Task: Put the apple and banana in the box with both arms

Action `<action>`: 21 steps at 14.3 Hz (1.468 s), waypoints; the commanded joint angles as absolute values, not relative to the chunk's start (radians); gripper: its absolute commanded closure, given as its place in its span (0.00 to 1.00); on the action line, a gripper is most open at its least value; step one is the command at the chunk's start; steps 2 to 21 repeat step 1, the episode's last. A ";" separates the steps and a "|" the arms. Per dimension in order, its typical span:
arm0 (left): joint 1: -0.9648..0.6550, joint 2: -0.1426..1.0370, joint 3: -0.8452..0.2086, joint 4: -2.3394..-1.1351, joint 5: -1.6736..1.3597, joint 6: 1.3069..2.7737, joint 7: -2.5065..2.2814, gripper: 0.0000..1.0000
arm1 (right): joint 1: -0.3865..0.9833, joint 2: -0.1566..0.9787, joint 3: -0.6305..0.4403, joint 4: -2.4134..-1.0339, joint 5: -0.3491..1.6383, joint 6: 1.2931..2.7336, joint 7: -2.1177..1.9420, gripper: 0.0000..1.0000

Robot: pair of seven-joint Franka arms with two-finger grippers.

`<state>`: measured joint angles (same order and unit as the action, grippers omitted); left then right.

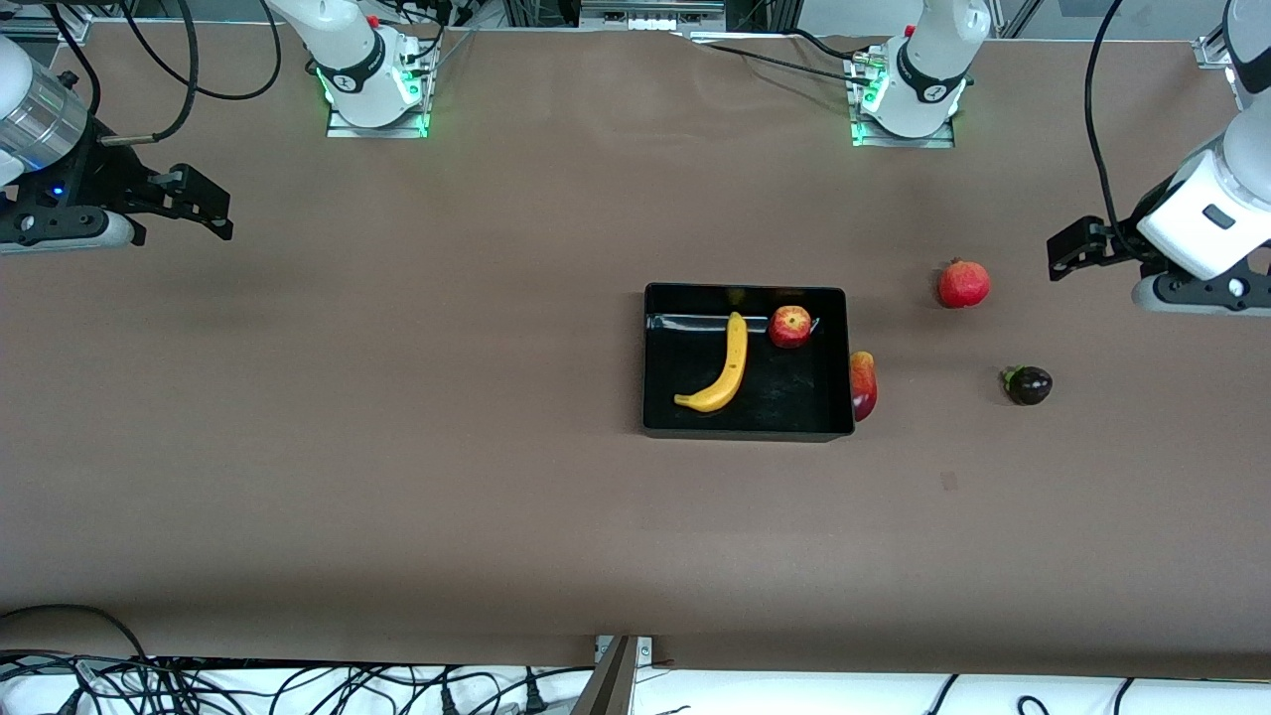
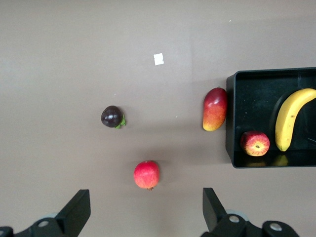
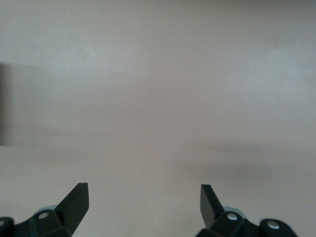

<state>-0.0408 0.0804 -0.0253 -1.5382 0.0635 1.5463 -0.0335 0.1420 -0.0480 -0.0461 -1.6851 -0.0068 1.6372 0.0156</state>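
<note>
The black box point(image 1: 745, 291) sits mid-table. The yellow banana point(image 1: 720, 369) and the red apple point(image 1: 790, 326) both lie inside it, the apple by the wall toward the robots' bases. Both also show in the left wrist view: box point(image 2: 230, 118), banana point(image 2: 291, 118), apple point(image 2: 255, 143). My left gripper point(image 1: 1077, 246) is open and empty over the table at the left arm's end, near the pomegranate; its own view point(image 2: 145, 212) shows the jaws wide apart. My right gripper point(image 1: 204, 204) is open and empty over bare table at the right arm's end point(image 3: 143, 207).
A red-orange mango point(image 1: 863, 385) lies outside the box against its wall toward the left arm's end. A red pomegranate point(image 1: 963, 284) and a dark purple fruit point(image 1: 1029, 385) lie on the table between the box and the left gripper. A small paper scrap point(image 2: 158, 59) lies on the table.
</note>
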 commanded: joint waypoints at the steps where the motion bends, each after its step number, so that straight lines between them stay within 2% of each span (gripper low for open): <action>1: -0.048 0.052 -0.012 -1.577 0.051 1.537 -0.043 0.00 | 0.129 -0.043 -0.034 -1.666 -0.008 1.624 0.021 0.00; 21: -0.048 0.052 -0.012 -1.577 0.051 1.537 -0.043 0.00 | 0.129 -0.043 -0.034 -1.666 -0.008 1.624 0.021 0.00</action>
